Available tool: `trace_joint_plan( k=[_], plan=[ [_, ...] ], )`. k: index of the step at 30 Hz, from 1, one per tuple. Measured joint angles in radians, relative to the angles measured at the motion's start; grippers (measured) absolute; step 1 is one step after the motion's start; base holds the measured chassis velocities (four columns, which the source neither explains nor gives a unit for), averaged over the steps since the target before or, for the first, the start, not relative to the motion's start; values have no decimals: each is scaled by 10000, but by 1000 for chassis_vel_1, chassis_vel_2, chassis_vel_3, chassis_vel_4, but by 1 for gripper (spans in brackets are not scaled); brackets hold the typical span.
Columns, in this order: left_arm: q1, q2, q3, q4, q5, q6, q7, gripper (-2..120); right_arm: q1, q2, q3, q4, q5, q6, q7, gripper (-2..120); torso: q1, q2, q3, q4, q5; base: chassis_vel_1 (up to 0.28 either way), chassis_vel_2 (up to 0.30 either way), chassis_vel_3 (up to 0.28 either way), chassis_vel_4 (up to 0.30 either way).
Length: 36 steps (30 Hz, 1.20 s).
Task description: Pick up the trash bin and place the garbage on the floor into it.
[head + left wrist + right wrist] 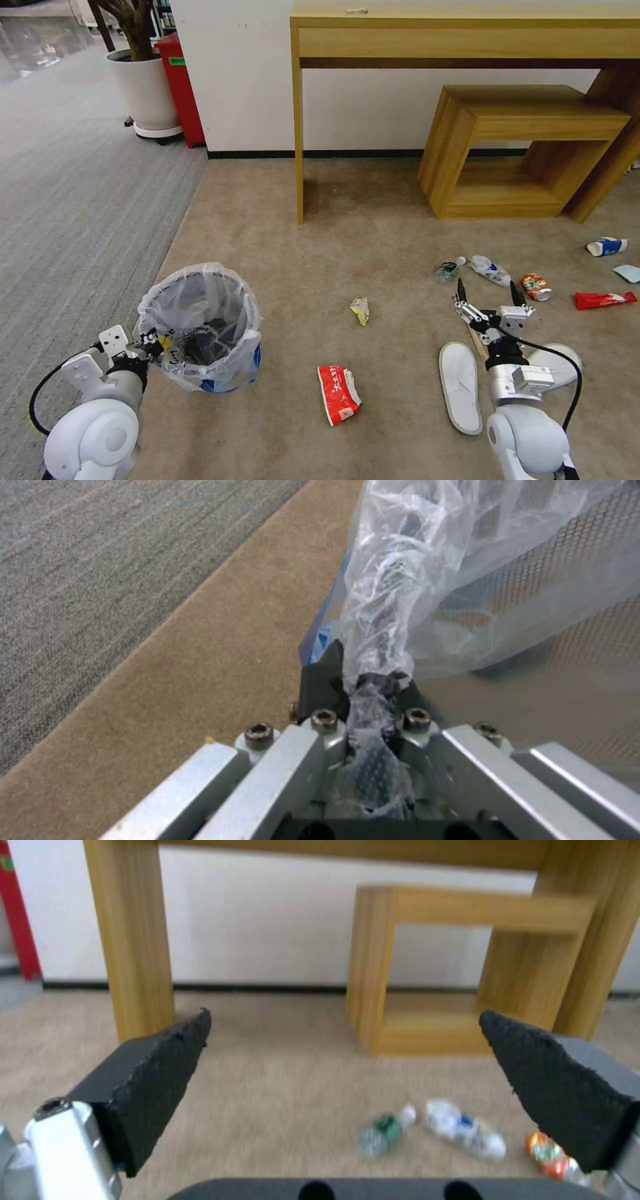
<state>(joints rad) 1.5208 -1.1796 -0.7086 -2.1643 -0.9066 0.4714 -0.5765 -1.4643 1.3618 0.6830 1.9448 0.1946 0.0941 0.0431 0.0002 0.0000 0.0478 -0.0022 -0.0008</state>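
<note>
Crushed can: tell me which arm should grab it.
Right. The right gripper hangs open near the crushed can, while the left gripper is shut on the trash bin rim.

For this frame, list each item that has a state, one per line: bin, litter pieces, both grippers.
trash bin: upright on the carpet, bag-lined, rim pinched by left gripper.
left gripper: shut on the bin's rim and bag.
right gripper: open, empty, above the floor.
slipper: flat on the carpet.
red-white carton: flattened, on the carpet.
crushed can: lying on its side.
clear bottle: crumpled, lying down.
red wrapper: lying flat.
</note>
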Motion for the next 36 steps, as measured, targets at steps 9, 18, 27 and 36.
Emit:
trace_joint_plan(
  k=[9,18,27,36],
  plan=[
    [-22,-25,35,180,132,-106,118,1,-405,-383,137,425,321,-1519,-277,100,0,0,0,-1,1,0,0,0,0],
    [-52,-100,98,311,261,-172,182,1,-821,-439,281,924,-52,-4335,-1427,100,0,0,0,-1,1,0,0,0,0],
    [-71,-70,103,423,334,-252,289,1,-856,-527,413,1243,-328,-6772,-1511,100,0,0,0,0,0,0,0,0,0],
    [-96,-47,112,527,395,-348,387,1,-908,-584,473,1282,22,-7894,-1298,100,0,0,0,0,0,0,0,0,0]
  ],
)
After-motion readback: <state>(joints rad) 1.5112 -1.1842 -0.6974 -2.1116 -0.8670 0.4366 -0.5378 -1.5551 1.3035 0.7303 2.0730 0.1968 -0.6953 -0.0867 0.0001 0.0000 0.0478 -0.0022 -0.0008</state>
